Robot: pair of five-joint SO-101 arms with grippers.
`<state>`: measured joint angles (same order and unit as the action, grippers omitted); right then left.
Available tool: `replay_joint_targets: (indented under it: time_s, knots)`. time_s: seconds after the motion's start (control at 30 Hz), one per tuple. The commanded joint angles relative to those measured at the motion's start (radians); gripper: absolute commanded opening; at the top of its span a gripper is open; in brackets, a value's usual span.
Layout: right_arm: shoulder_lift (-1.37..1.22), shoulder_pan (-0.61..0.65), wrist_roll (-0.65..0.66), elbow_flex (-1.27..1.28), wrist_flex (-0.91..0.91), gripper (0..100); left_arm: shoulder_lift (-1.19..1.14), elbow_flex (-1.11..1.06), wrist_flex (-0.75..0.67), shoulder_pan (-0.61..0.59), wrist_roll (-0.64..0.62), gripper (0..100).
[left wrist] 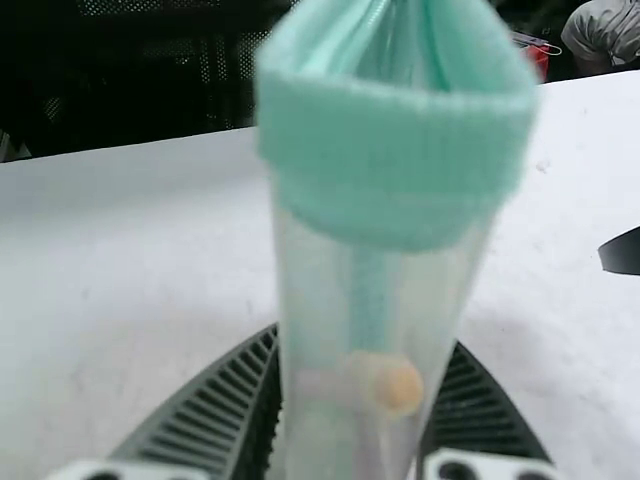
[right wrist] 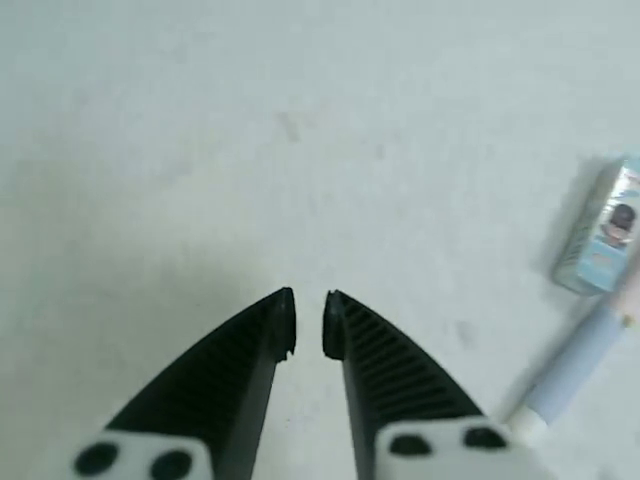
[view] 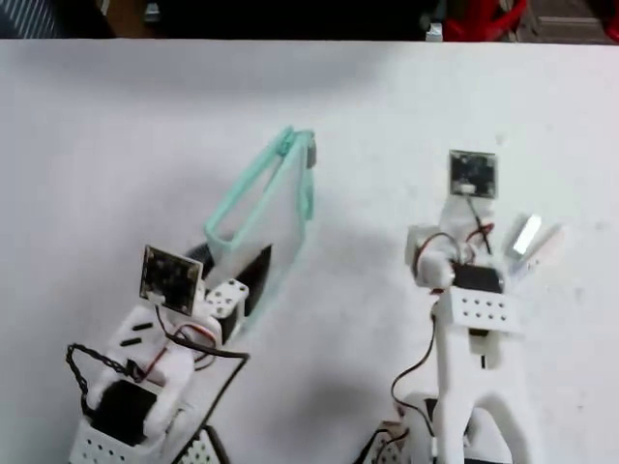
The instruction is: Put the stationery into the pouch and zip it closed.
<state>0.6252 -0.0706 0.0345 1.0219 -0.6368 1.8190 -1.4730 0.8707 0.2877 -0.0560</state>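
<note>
Jaws of the left gripper (left wrist: 360, 345) are clamped on the pouch (left wrist: 385, 180), one ribbed black finger (left wrist: 215, 415) on each side of its clear wall. A small tan round item (left wrist: 395, 385) shows through that wall just above the grip; what it is cannot be told. From the hold, the pouch stands on edge and runs away from the left arm (view: 145, 338) toward 1 o'clock in the high view, ending near the table's middle. Its mint-green band (view: 242, 198) traces a long, narrow loop along the upper edge. Whether its lower edge touches the table (view: 116, 126) cannot be told. Jaws of the right gripper (right wrist: 308, 320) are drawn nearly together, with only a thin slit between the tips and nothing in it; they point down over bare tabletop. The right arm (view: 474, 319) stands well apart from the pouch, at about 3 o'clock from it. Two stationery pieces lie on the table outside the pouch, at roughly 4 o'clock from the right arm's wrist camera (view: 472, 174) in the high view: a small box (right wrist: 603, 225) and a pale pen (right wrist: 575, 365), just beside each other and near the right gripper, which touches neither.
</note>
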Motion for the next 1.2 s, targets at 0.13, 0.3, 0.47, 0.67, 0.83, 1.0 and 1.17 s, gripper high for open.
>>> replay_joint_targets:
  time_s: [0.13,0.3,0.47,0.67,0.83,1.0,1.17]
  knots:
    - [0.022,-0.120,-0.072,-0.011,0.030,3.9,0.002,0.003,-0.021,0.002,-0.005,19]
    - [0.021,-0.128,-0.072,-0.014,0.062,10.3,0.002,0.003,-0.021,0.002,-0.005,19]
    - [-0.070,-0.245,-0.155,-0.084,0.105,19.9,0.002,0.003,-0.025,0.002,-0.005,19]
    - [-0.381,-0.311,-0.158,-0.376,-0.018,20.1,0.002,0.000,-0.028,0.002,-0.005,19]
    - [-0.533,-0.329,-0.158,-0.555,-0.073,20.1,0.002,-0.006,-0.029,0.022,-0.003,19]
    - [-0.650,-0.334,-0.164,-0.647,-0.073,20.1,0.002,-0.009,-0.028,0.047,0.031,19]
    - [-0.789,-0.346,-0.164,-0.766,-0.073,20.1,0.002,-0.009,-0.026,0.045,0.031,19]
